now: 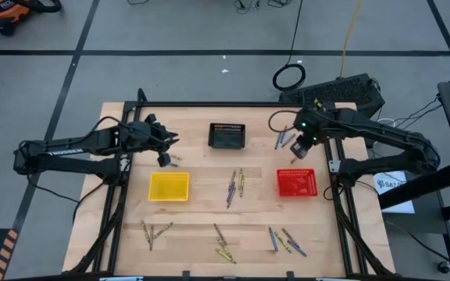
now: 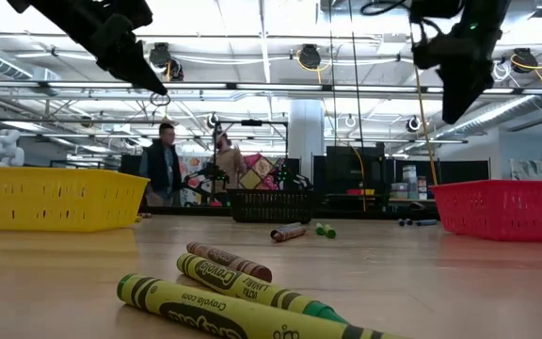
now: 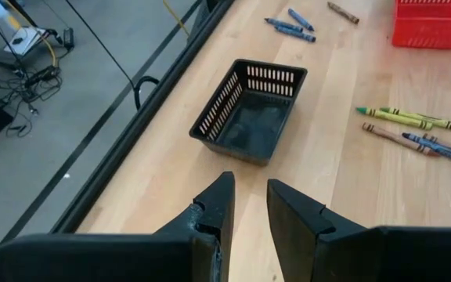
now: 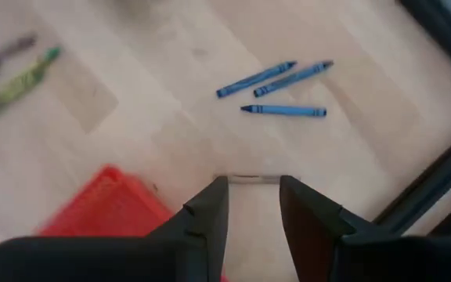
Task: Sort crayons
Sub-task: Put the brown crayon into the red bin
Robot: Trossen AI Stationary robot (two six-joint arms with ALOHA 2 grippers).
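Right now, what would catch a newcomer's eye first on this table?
Three mesh baskets: yellow basket on the left, black basket at the far middle, red basket on the right. Loose crayons lie scattered between and below them. The left gripper and right gripper hover open, empty.

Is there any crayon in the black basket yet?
No, the left wrist view shows the black basket with a bare floor; crayons lie beside it on the table.
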